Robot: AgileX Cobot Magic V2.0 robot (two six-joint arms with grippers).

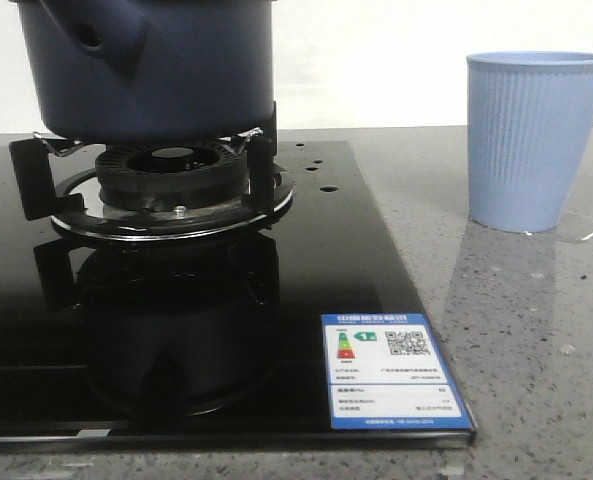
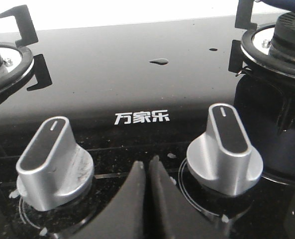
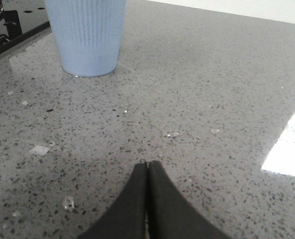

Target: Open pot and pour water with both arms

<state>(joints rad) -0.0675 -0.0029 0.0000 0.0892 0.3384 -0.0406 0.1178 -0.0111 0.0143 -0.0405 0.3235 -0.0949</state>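
The dark navy pot (image 1: 146,65) sits on the burner stand (image 1: 171,185) of the black glass hob (image 1: 356,260), its hollow side stub (image 1: 91,38) facing the camera; its top is cut off by the front view's edge. Water shows as a small puddle (image 1: 581,235) beside the light blue ribbed cup (image 1: 536,140) and as a drop (image 2: 158,61) on the hob glass. My left gripper (image 2: 147,162) is shut and empty, low between two silver knobs. Over the grey counter my right gripper (image 3: 147,163) is shut and empty, short of the cup (image 3: 87,35). Neither gripper appears in the front view.
Two silver knobs (image 2: 55,162) (image 2: 227,149) flank my left gripper. A second burner (image 2: 0,64) lies at the hob's other end. An energy label (image 1: 391,370) is stuck on the hob's near corner. Small droplets (image 3: 171,133) dot the speckled counter (image 3: 212,89).
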